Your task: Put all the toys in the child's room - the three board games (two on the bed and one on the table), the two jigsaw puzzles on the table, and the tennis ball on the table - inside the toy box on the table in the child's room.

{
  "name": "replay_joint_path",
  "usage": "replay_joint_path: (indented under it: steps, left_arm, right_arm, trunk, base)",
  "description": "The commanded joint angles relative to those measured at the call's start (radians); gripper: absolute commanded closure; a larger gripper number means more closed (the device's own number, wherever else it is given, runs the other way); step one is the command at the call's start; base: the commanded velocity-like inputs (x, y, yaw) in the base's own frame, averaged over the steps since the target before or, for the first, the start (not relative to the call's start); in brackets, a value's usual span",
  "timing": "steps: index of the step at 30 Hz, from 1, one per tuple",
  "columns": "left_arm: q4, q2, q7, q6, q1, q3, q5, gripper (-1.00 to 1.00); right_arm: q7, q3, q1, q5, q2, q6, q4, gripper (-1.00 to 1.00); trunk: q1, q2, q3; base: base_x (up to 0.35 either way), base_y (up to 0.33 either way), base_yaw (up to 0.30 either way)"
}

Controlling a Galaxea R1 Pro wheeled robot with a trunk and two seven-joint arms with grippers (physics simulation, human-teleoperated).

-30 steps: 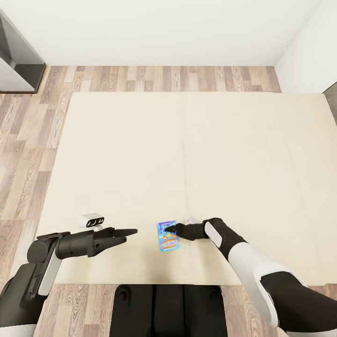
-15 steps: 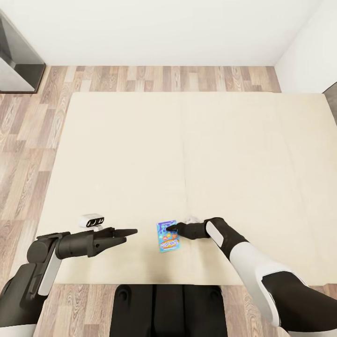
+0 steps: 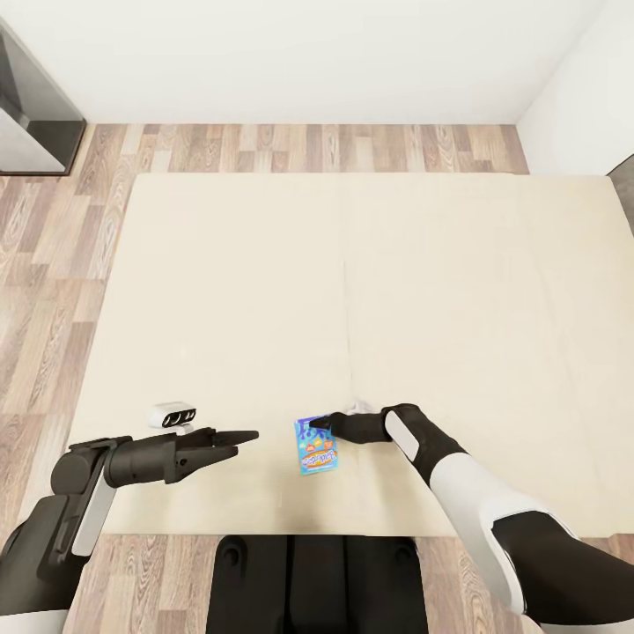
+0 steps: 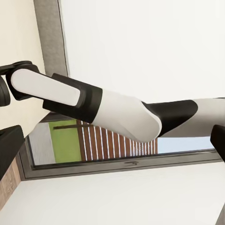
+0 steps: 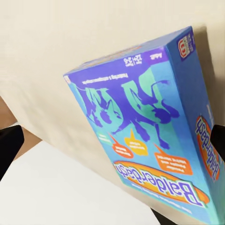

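A small blue board game [image 3: 317,447] lies flat near the front edge of the cream bed [image 3: 229,291], just left of the mattress seam. My right gripper [image 3: 323,426] reaches in from the right and sits at the box's far right corner. In the right wrist view the blue box [image 5: 154,136] sits tilted and close between the open fingers [image 5: 10,146]; I cannot tell if they touch it. My left gripper [image 3: 243,440] hovers open over bare mattress, a hand's width left of the box, holding nothing.
Wood-plank floor [image 3: 53,264] surrounds the bed on the left and far sides. A dark grey cabinet [image 3: 31,106] stands at the far left by the white wall [image 3: 308,53]. The left wrist view looks across at my right forearm [image 4: 117,110] and a window [image 4: 93,145].
My right gripper has shifted slightly toward the box's far corner. The blue box and the left arm have hardly moved.
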State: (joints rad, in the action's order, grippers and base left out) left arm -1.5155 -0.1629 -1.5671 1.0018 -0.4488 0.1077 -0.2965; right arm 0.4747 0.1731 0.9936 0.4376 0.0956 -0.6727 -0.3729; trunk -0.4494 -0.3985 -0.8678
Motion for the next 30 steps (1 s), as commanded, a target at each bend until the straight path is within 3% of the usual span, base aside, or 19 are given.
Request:
replay_joint_path:
  steps: [1, 8, 30]
  left_arm:
    - [-0.001, 0.000, -0.004, 0.011, 0.000, 0.000, 0.000, -1.00]
    - [-0.001, -0.001, -0.004, 0.011, 0.000, 0.000, 0.000, -1.00]
    - [-0.001, -0.001, -0.004, 0.011, 0.000, 0.000, 0.000, -1.00]
  right_arm:
    - [0.002, 0.004, 0.000, 0.001, 0.000, -0.003, -0.001, -1.00]
    - [0.002, 0.006, 0.000, 0.000, -0.008, -0.004, -0.001, -1.00]
    - [0.001, 0.008, 0.000, -0.002, 0.003, -0.004, -0.001, -1.00]
  trunk:
    - [-0.001, -0.002, -0.001]
    - [-0.001, -0.002, -0.001]
    - [-0.001, -0.002, -0.001]
  base:
    - [0.000, 0.000, 0.000]
    - [0.000, 0.000, 0.000]
    - [0.000, 0.000, 0.000]
